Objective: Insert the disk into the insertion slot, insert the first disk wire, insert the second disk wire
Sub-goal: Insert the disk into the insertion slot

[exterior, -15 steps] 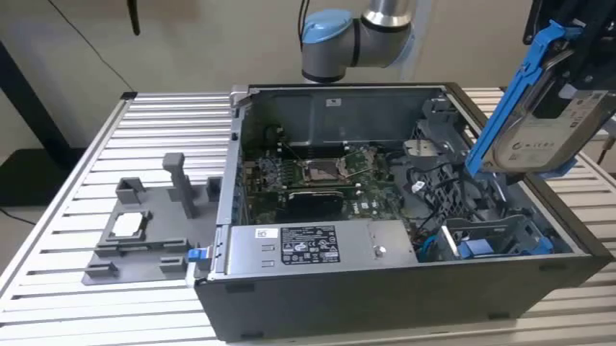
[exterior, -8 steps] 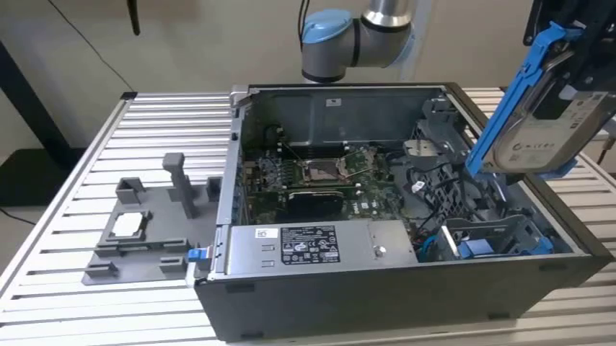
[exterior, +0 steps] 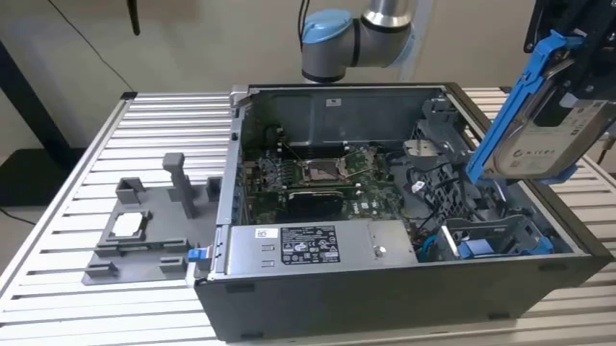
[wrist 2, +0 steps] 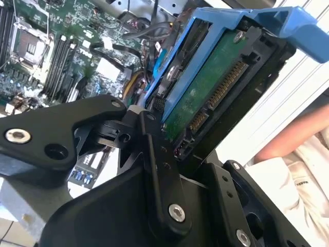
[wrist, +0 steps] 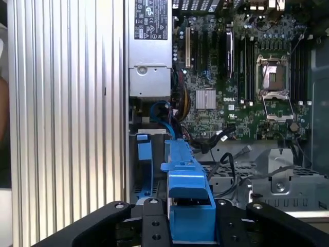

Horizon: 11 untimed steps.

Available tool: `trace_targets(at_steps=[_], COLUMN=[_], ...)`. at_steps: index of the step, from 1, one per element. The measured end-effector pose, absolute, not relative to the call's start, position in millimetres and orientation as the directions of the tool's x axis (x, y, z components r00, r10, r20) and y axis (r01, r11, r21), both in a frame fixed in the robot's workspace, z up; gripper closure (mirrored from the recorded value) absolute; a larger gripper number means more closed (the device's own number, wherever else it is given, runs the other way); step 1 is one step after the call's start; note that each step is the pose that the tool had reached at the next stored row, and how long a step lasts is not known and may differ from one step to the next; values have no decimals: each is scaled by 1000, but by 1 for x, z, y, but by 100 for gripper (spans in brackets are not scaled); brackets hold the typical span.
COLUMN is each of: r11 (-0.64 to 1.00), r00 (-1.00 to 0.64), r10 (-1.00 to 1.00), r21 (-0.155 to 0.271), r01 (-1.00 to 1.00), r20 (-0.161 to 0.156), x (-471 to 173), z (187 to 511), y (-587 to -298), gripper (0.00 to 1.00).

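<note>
In the exterior view my gripper is shut on the disk, a silver-grey drive with a white label in a bright blue carrier. The disk hangs tilted, nearly on end, above the open computer case's right side. Below it sits the insertion slot, a grey metal cage with blue parts inside, and the disk is well clear of it. In the second wrist view the disk's green underside shows between my black fingers. In the first wrist view the blue carrier points toward the insertion slot. A blue cable and black cables lie beside the cage.
The case stands on a slatted aluminium table. Inside are a motherboard and a grey labelled power-supply box. A grey fixture lies at the exterior view's left. A person's arm is near the table edge.
</note>
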State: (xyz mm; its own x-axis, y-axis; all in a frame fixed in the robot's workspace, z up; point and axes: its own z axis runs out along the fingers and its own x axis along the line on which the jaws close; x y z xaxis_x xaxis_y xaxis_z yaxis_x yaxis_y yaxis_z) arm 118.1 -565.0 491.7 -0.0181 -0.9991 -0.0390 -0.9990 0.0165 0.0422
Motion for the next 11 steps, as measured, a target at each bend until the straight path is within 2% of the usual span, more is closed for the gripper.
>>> trace_targets(at_steps=[11], r11=[17], r00=[-18], r10=[-999], r21=[42], r01=[-999], r20=[-39], x=[118], z=[489], y=[-569], gripper=[67])
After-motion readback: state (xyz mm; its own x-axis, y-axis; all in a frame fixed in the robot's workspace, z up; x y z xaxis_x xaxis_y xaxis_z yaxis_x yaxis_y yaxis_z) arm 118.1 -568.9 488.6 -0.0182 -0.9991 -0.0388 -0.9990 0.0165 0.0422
